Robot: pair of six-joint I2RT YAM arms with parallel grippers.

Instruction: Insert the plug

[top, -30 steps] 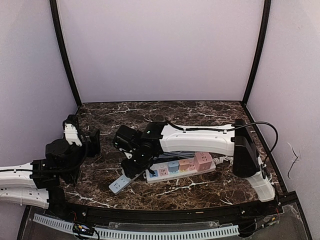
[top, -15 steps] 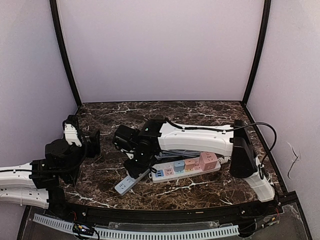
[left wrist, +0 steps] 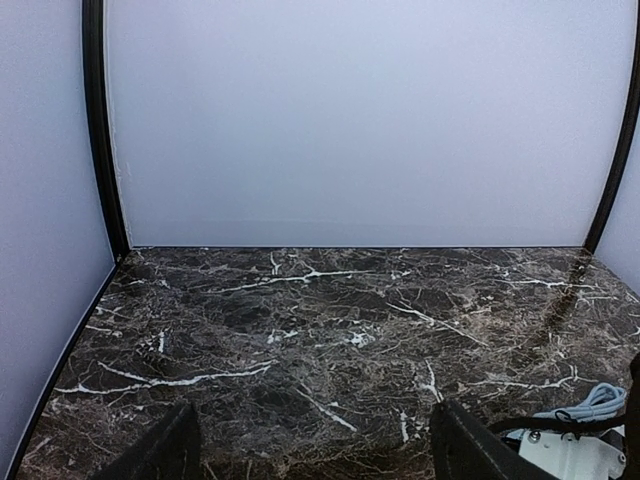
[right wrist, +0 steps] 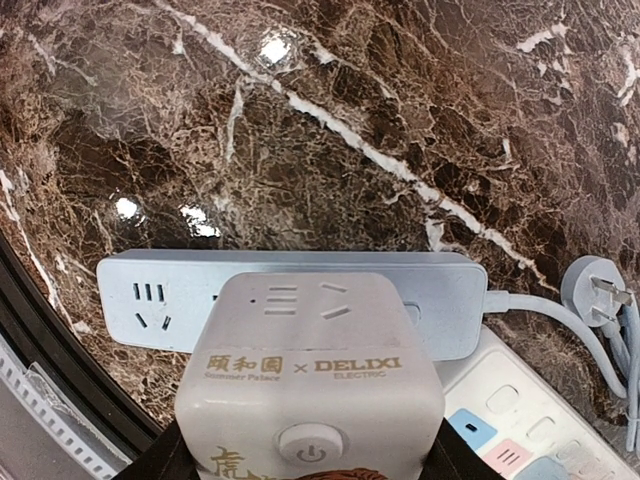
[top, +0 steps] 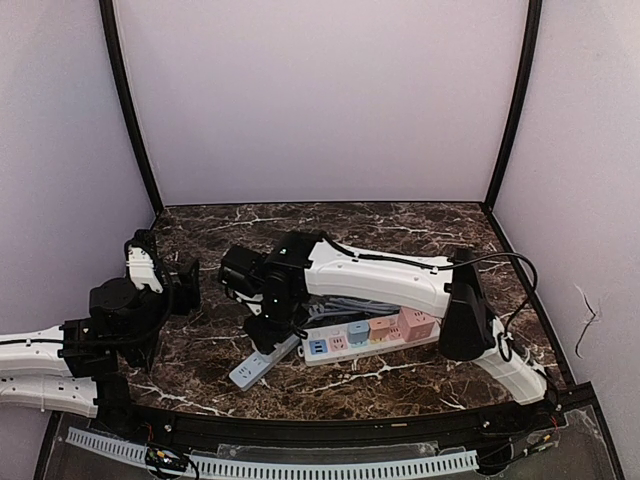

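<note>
**A:** How much room is there around the work?

**B:** The dark marble tabletop (top: 420, 225) is boxed in by pale walls (top: 320, 100) at the back and on both sides, with black posts (top: 128, 110) in the corners. Its far half is bare. Everything sits toward the near edge, by the black rail (top: 330, 428).

**A:** And the plug?

**B:** The white cube plug (right wrist: 310, 340) is in the right gripper (right wrist: 310, 462), jaws closed on its two sides. In the right wrist view it covers the middle of the grey power strip (right wrist: 140, 292), which lies at an angle close to the rail. I cannot tell whether its pins are in a socket.

**A:** What crowds it?

**B:** A white strip with coloured blocks (top: 372, 333) lies just beside the grey strip's right end. A loose cable plug (right wrist: 595, 285) rests on the marble near both.

**A:** The arms?

**B:** The right arm (top: 380, 280) reaches from the right side to mid-table, with its wrist bent down over the grey strip. The left gripper (left wrist: 315, 455) is held high near the left wall and points toward the back. Its jaws are spread wide with nothing between them, well apart from the strips.
</note>
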